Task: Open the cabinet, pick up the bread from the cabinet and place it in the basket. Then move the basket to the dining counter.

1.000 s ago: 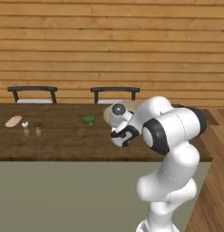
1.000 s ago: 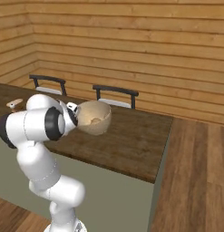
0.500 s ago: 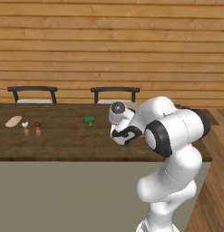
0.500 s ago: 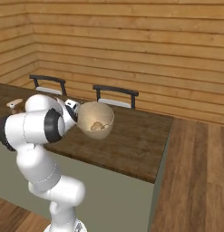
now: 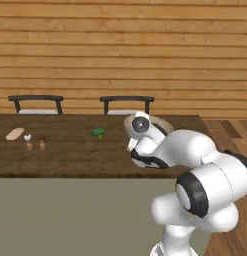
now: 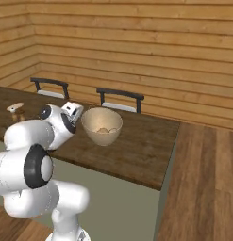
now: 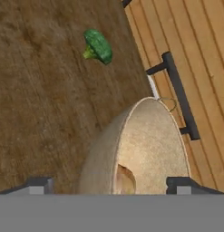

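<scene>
Since a second ago, end effector (image 7: 111, 183) has opened; its tips now sit clear of the basket (image 6: 102, 126), w/ the bread (image 7: 124, 179) inside, basket resting on the tabletop (image 6: 137, 150) (the dining counter). Risk: a careless move could catch the rim and tip or drag it. Broccoli (image 7: 98, 46) sits well apart.

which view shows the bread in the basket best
The right base view: the basket sits unobstructed on the dining counter, with the bread lying in its bottom. The hand view shows a small part of the bread behind the near wall. In the left base view the arm hides most of the basket.
</scene>
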Robot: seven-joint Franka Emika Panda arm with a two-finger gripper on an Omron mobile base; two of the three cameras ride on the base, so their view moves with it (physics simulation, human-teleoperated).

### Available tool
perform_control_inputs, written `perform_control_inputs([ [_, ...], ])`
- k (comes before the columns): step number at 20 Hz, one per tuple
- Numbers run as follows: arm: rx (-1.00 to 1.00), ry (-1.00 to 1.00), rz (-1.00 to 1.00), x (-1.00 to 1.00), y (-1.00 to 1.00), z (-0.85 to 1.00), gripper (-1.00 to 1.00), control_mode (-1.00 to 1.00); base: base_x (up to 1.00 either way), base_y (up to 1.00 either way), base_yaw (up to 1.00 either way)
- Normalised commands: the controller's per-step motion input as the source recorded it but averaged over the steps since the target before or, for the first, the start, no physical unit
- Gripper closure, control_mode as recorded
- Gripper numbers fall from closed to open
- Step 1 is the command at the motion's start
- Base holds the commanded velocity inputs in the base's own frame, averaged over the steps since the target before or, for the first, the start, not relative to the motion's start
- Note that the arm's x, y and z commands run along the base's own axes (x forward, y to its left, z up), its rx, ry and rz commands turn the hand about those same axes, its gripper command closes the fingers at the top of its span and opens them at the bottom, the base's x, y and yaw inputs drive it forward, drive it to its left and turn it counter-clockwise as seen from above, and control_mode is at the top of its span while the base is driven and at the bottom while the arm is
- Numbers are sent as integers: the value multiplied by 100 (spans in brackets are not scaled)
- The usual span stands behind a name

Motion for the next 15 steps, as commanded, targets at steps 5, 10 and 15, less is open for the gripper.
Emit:
perform_control_inputs([
  [5,25,0,-34,-100,-28,67,-100,-100,0,0,0],
  [10,32,2,-33,-96,0,99,-100,-100,0,0,0],
  [15,36,1,-28,-100,-4,64,-100,-100,0,0,0],
])
